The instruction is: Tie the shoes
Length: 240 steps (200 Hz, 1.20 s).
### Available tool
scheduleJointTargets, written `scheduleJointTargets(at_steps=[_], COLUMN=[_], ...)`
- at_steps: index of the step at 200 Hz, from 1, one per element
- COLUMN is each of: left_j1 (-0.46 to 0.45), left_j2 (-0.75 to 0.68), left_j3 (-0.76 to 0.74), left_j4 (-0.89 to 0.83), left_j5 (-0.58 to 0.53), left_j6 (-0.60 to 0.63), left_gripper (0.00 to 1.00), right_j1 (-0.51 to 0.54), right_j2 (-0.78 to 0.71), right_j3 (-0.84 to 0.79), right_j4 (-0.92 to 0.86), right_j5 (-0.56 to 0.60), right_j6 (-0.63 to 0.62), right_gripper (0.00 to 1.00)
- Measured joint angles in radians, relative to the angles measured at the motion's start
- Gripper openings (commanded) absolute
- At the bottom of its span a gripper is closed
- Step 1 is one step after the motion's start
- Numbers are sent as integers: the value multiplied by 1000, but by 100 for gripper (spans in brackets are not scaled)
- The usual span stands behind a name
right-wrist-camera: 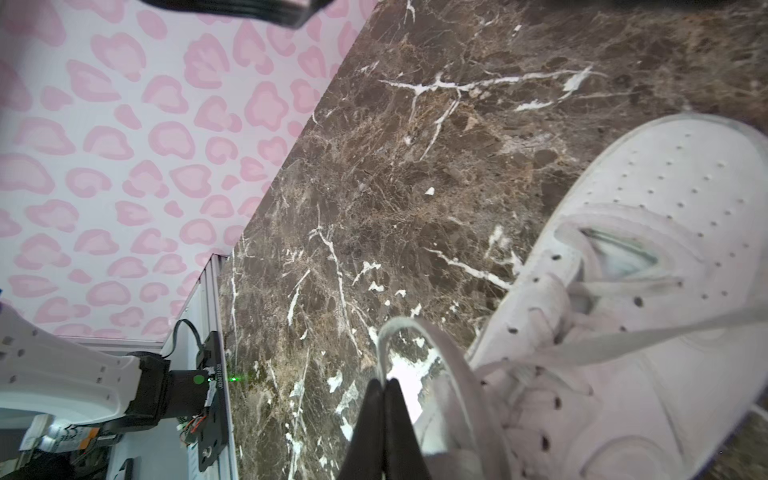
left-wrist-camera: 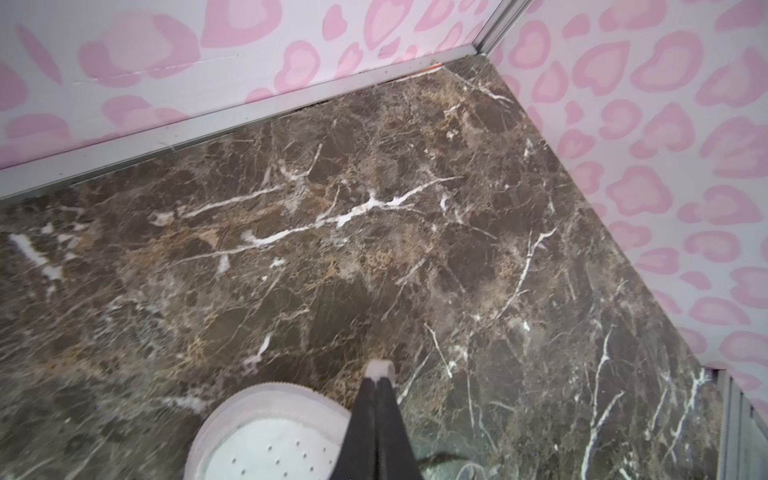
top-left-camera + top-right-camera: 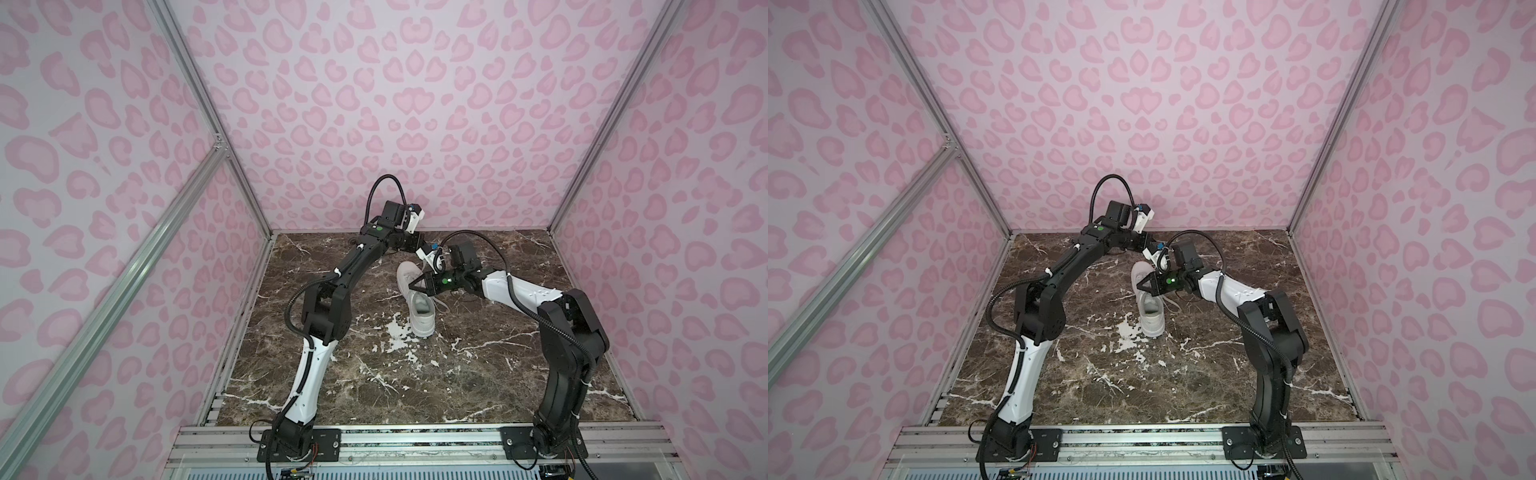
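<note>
Both pincers are clamped on lace over the sneaker, and this is where it can all come undone! The right pincer has its jaws pressed together on a thin loop of lace that arches just past its tips. That is a narrow bite on a flat, slick-looking strand, so one sharp tug could slide the loop straight out. The left pincer is pressed together too, with a whitish bit of lace peeking out at its tips. If the two pull unevenly, I'd expect the sneaker, which seems light, to skid or tip on the smooth marble counter instead of the knot drawing tight. Nothing holds the sneaker down. The two wrists also sit very close together beyond the sneaker's toe in both top views, so a crossing move risks a bump.

The sneaker stands upright mid-counter, toe toward the back wall. The right pincer hovers over its lacing, just off one flank. The left pincer hangs just beside the toe cap, over bare counter.
</note>
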Motion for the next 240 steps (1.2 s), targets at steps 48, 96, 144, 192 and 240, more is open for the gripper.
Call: scheduleJointTargets(at_steps=[48, 96, 144, 192, 240], left_j1=[-25, -47, 5, 86, 131], left_j2=[45, 75, 75, 50, -188], left_j3=[1, 2, 2, -62, -524], left_j4=[81, 85, 82, 39, 111], left_j5=[96, 146, 115, 54, 39], left_j6=[-79, -118, -106, -67, -82], left_gripper=[3, 44, 68, 67, 67], right_j1=[13, 21, 23, 25, 25], right_j2=[-8, -16, -19, -19, -3], right_j3=[-17, -19, -42, -34, -11], right_j4=[37, 66, 84, 108, 108], right_j5=[37, 64, 67, 66, 60], right_j6=[-23, -41, -43, -43, -45], right_gripper=[1, 1, 2, 3, 3])
